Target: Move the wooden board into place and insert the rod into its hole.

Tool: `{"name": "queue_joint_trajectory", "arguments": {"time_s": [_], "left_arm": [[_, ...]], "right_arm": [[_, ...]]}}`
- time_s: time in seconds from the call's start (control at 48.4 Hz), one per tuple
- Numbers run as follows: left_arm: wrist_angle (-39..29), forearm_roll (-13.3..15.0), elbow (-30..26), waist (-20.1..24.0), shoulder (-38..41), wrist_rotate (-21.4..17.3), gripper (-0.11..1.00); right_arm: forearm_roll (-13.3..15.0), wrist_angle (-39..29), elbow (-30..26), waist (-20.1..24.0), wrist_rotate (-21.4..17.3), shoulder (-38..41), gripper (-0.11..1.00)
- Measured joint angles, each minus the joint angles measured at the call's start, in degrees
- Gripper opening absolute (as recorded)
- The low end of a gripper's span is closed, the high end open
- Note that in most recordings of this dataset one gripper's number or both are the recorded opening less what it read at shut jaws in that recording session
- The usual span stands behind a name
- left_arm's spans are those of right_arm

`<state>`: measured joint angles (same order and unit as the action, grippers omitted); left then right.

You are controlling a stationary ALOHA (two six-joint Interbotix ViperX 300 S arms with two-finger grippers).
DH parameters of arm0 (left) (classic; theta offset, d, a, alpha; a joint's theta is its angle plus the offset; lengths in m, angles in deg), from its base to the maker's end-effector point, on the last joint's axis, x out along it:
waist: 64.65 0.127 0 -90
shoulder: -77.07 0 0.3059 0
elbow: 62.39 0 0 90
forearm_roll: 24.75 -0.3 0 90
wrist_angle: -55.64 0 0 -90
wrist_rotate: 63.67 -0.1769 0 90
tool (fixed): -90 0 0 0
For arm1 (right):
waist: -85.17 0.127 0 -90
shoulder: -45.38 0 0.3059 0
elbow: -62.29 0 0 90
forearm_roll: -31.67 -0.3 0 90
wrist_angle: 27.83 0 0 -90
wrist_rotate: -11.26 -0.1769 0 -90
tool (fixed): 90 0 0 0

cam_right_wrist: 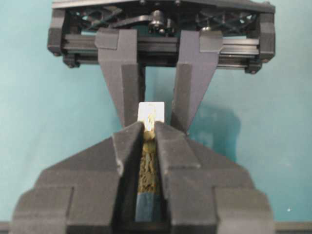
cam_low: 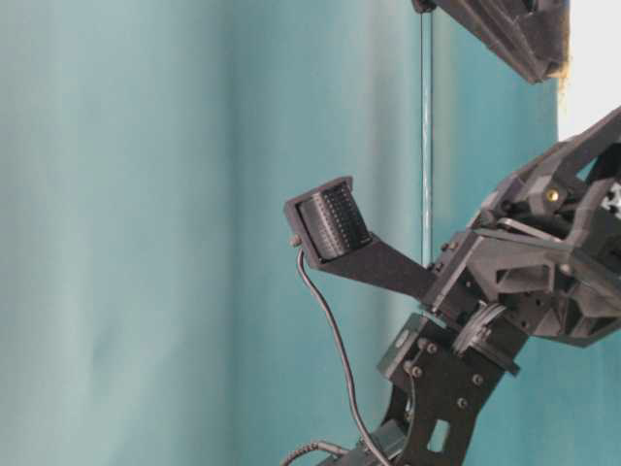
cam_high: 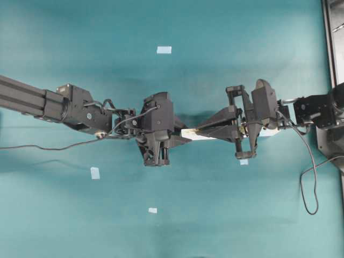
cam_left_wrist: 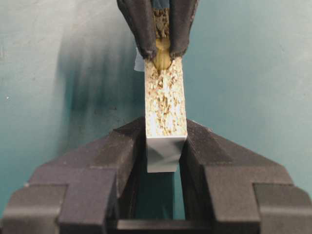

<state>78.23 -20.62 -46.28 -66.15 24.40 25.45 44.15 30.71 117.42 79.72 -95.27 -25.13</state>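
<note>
At frame centre, the left gripper (cam_left_wrist: 165, 146) clamps the long pale chipboard-edged wooden board (cam_left_wrist: 165, 105) – edge up – while the right gripper (cam_left_wrist: 162, 48) pinches the tiny cream dowel rod (cam_left_wrist: 162, 57) against the board's speckled edge.

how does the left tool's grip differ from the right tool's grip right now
The left tool clamps the wooden board by its end, across its width; the right tool pinches the small cream rod over the board's speckled edge. The left tool's fingers stand wider apart than the right tool's. Both are shut on something.
</note>
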Motion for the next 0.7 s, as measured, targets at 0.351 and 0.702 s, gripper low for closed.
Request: {"name": "queue_joint_trajectory", "arguments": {"time_s": [0.351,0.702], "left_arm": [[0.0,-0.1,-0.1,0.0,0.1,0.0,0.21],[-0.2,0.0,-0.3,-0.1,0.1,-0.1,0.21]], "right_arm": [[0.1,-29.4,-4.6,2.5,-0.4,-9.8,0.11],[0.0,-37.8,-6.0,4.4,-3.9,-12.0,0.11]]}}
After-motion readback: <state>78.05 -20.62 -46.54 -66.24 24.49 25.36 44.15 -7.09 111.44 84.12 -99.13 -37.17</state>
